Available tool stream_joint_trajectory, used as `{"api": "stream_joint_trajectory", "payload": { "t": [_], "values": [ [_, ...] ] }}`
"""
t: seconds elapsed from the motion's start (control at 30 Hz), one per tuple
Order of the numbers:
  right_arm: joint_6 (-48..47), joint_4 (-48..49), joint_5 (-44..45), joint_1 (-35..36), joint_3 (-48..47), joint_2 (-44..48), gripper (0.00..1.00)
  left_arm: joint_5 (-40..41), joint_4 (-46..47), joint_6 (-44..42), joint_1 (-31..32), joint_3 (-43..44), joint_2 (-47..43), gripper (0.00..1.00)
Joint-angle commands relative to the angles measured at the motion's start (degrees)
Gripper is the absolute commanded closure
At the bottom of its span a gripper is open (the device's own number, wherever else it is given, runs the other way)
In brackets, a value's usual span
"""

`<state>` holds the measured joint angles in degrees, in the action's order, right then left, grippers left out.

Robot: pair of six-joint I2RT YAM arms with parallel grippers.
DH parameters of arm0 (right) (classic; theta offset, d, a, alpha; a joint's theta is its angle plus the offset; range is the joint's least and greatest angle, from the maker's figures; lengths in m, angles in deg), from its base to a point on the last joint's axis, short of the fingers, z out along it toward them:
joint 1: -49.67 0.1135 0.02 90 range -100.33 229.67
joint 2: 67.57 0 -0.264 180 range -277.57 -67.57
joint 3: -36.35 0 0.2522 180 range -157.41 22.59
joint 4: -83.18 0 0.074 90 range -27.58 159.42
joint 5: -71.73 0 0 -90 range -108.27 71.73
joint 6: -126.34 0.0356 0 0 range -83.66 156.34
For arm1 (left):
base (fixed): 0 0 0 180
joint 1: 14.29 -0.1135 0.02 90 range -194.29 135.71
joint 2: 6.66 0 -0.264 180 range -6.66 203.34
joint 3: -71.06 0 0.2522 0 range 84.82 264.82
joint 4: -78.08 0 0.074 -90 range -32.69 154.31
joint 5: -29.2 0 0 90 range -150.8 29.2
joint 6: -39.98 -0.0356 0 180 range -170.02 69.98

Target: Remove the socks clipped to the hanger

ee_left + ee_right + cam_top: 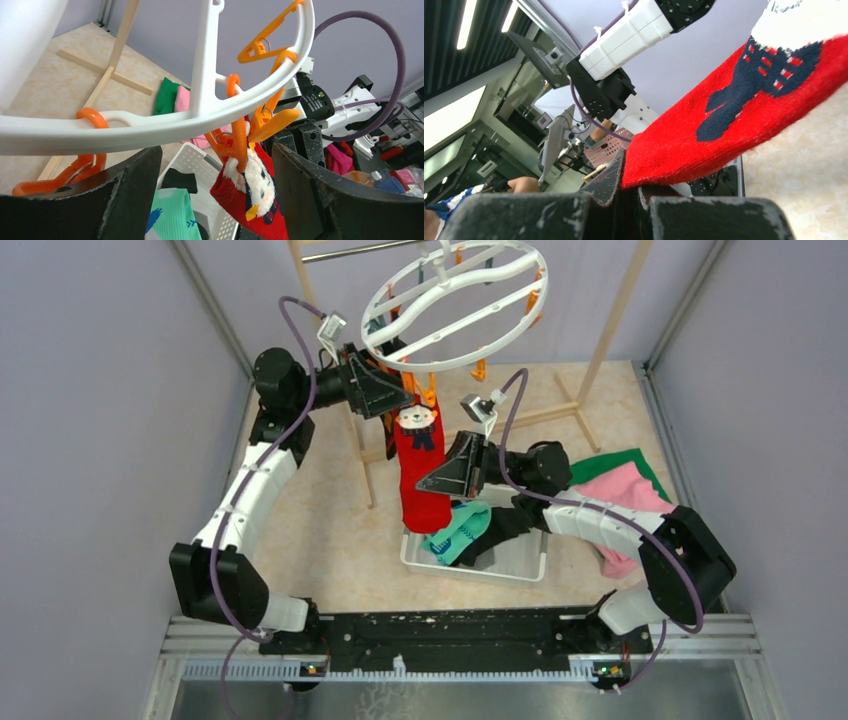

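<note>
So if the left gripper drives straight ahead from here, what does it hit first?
Probably the orange clip holding the red sock, dead ahead of the open left gripper; depth is unclear.

Table (320,530) carries bin (500,571), wooden rack (613,320), cloths (625,490), perhaps folded.

The top camera looks down from 6 o'clock toward 12. Both wrist cameras sit close to the red sock (250,195), which all views share.

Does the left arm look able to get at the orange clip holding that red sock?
Probably yes. The left gripper is open in front of the orange clip holding the red sock, with nothing between them; the white hanger passes just above.
</note>
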<state>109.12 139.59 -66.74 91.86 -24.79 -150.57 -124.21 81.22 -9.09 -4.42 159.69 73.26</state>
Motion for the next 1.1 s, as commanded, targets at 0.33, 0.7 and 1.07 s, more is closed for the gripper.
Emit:
{"api": "stream_joint_trajectory", "payload": {
  "t": [0.33, 0.7, 1.07],
  "values": [
    [5.6, 8.0, -1.6, -1.9, -0.6, 1.5, 1.00, 1.2, 12.1, 6.8, 2.0, -4.7, -1.1, 0.14],
    [4.4, 5.7, -2.3, -1.9, 0.3, 1.5, 1.00, 3.6, 24.6, 15.9, 2.0, -4.7, -0.3, 0.26],
    [4.2, 4.8, -2.2, -1.9, 0.9, 3.0, 1.00, 6.1, 25.9, 17.2, 2.0, -6.6, -0.5, 0.48]
  ]
}}
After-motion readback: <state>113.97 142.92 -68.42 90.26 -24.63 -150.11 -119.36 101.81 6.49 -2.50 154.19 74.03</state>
